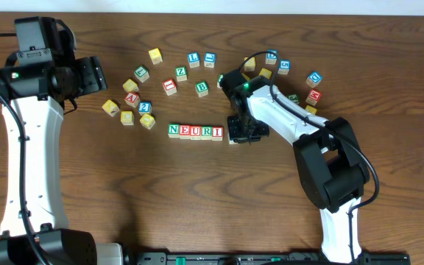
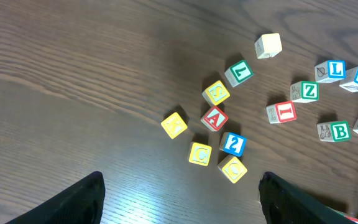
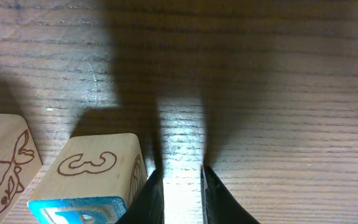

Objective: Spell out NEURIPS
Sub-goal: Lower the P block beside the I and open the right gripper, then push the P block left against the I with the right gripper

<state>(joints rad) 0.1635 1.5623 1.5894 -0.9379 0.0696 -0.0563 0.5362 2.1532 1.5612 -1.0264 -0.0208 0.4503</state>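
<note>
The row (image 1: 195, 131) reads NEURI. Just right of it the right gripper (image 3: 182, 193) sits low, its fingers almost pressed together on nothing. A blue-edged cube (image 3: 92, 180) lies just beside one finger. It looks light, rigid and smooth, so pinch two opposite side faces squarely. The left gripper (image 2: 188, 202) hangs spread and empty, well left of the row.

The N cube (image 1: 173, 130) is green-bordered, the A cube (image 2: 214, 117) red, the table (image 1: 124, 191) dark-brown wood grain.
</note>
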